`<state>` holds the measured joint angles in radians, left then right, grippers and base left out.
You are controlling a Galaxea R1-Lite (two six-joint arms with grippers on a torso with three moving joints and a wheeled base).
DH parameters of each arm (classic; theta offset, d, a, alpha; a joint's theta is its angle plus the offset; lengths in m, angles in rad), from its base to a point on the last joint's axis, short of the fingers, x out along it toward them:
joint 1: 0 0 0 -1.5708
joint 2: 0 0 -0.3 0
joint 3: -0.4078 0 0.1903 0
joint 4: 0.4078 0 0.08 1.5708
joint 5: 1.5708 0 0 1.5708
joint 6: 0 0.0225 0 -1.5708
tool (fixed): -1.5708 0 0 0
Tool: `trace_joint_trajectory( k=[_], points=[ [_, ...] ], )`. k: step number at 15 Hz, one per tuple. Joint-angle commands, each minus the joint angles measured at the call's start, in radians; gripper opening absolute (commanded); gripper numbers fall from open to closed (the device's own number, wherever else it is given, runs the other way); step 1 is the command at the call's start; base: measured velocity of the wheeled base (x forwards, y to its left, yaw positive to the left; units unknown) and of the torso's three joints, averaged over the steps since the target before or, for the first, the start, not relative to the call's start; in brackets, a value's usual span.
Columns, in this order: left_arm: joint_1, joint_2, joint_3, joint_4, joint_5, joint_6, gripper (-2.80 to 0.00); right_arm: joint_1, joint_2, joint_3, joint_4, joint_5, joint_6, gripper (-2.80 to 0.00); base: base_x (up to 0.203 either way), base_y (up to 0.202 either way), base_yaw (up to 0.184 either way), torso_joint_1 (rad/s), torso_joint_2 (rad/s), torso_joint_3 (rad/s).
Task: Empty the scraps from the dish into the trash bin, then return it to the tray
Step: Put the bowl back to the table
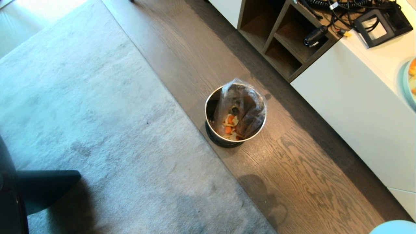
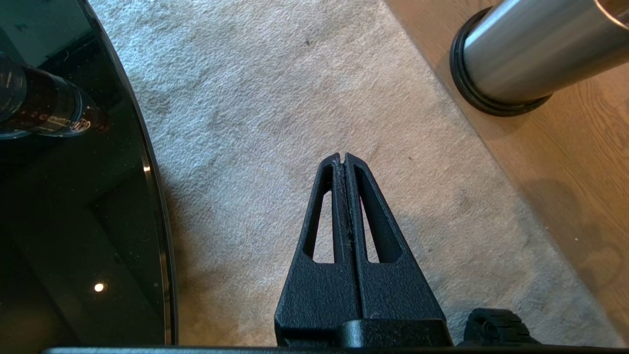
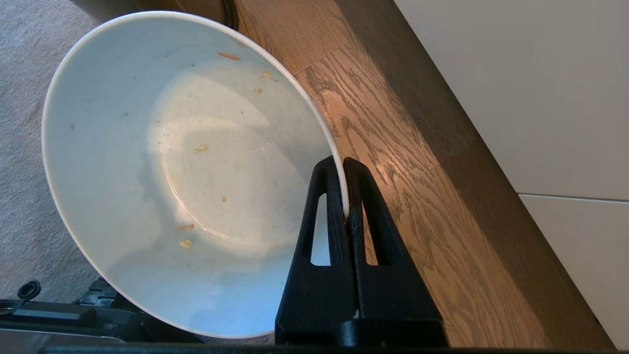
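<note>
The trash bin (image 1: 235, 113), shiny metal with a clear bag liner, stands on the wood floor beside the carpet; its steel wall also shows in the left wrist view (image 2: 530, 54). The scraps (image 1: 230, 125), orange and pale pieces, lie at its bottom. In the right wrist view my right gripper (image 3: 342, 162) is shut on the rim of the white dish (image 3: 172, 172), which hangs tilted over the floor and holds only a few small crumbs. My left gripper (image 2: 342, 156) is shut on nothing and hangs over the carpet, well short of the bin. The tray is out of view.
A grey carpet (image 1: 97, 130) covers the left; wood floor (image 1: 292, 169) runs diagonally past the bin. A white cabinet (image 1: 357, 113) with open shelves (image 1: 279, 35) lines the right and carries cables and a pale blue plate (image 1: 412, 81). A glossy black round table (image 2: 73, 221) sits beside my left gripper.
</note>
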<state>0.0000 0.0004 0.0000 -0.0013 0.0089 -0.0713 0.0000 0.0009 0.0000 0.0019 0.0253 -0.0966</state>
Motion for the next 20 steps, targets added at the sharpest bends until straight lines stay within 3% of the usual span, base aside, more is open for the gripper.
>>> trace_joint_trajectory(
  k=[1,20],
  points=[
    [0.000,0.000,0.000,0.000,0.000,-0.001,-2.80,0.000,-0.001,0.000,0.000,0.001,-0.002,-2.80,0.000,0.000,0.000,0.000,0.00,0.000],
    [0.000,0.000,0.000,0.000,0.000,-0.001,-2.80,0.000,-0.001,0.000,0.000,0.001,-0.002,-2.80,0.000,0.000,0.000,0.000,0.00,0.026]
  ],
)
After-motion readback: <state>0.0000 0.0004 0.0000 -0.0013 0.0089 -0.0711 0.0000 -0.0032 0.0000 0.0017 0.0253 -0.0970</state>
